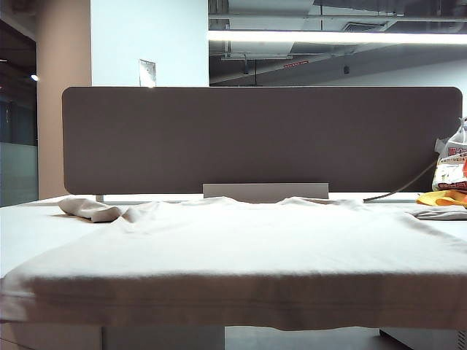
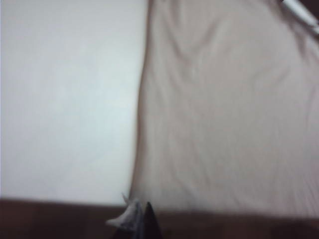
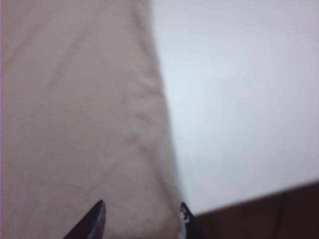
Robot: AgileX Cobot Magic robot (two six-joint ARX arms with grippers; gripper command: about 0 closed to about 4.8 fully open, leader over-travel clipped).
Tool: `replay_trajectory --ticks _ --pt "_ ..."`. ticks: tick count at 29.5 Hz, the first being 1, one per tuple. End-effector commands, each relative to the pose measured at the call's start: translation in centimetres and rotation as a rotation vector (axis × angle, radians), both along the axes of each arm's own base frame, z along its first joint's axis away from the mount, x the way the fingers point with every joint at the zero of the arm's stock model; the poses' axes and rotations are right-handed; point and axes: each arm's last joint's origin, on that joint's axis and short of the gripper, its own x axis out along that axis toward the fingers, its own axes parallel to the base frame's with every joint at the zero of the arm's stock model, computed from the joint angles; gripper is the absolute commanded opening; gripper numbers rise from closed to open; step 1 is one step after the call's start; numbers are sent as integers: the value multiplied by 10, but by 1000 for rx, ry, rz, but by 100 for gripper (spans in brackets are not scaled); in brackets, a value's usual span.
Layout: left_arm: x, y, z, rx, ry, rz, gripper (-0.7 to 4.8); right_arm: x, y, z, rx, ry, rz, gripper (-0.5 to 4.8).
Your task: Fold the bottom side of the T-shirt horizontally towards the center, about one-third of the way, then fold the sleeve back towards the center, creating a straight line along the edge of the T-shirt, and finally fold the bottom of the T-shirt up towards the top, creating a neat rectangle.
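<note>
The beige T-shirt (image 1: 241, 248) lies spread flat across the white table (image 1: 29, 226), and its near edge hangs over the table's front. One sleeve (image 1: 91, 209) is bunched up at the back left. Neither arm shows in the exterior view. In the left wrist view my left gripper (image 2: 142, 213) is shut with nothing between its fingers, hovering above the T-shirt's (image 2: 224, 109) side edge near the table's front. My right gripper (image 3: 142, 211) is open above the T-shirt's (image 3: 75, 109) other side edge, its fingertips (image 3: 99, 209) spread over the cloth without touching it.
A tall grey partition (image 1: 263, 138) closes off the back of the table. A small yellow cloth (image 1: 441, 197) and a plastic bag (image 1: 452, 164) sit at the back right. Bare white tabletop (image 2: 65, 99) (image 3: 239, 89) flanks the shirt on both sides.
</note>
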Motion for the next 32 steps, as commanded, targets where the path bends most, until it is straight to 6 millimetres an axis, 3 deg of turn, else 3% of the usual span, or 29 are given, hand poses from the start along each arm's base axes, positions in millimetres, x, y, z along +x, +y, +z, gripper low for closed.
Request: replay_trajectory --ticks 1,4,9,14,19,32 --pt "12 -1 -9 -59 59 -49 29 9 -10 -11 138 54 24 249" --pt "22 -2 -21 -110 129 -66 97 11 -22 -22 205 112 9 276" --pt "37 -3 -39 -189 201 -122 100 11 -35 -32 260 161 -25 285" --pt "43 -4 -56 -235 276 -147 233 12 -35 -37 281 187 -17 413" --pt "45 -4 -64 -240 305 -152 238 12 -35 -40 303 208 0 415" --pt "50 -26 -60 -171 270 -219 236 19 -26 -62 301 306 53 415"
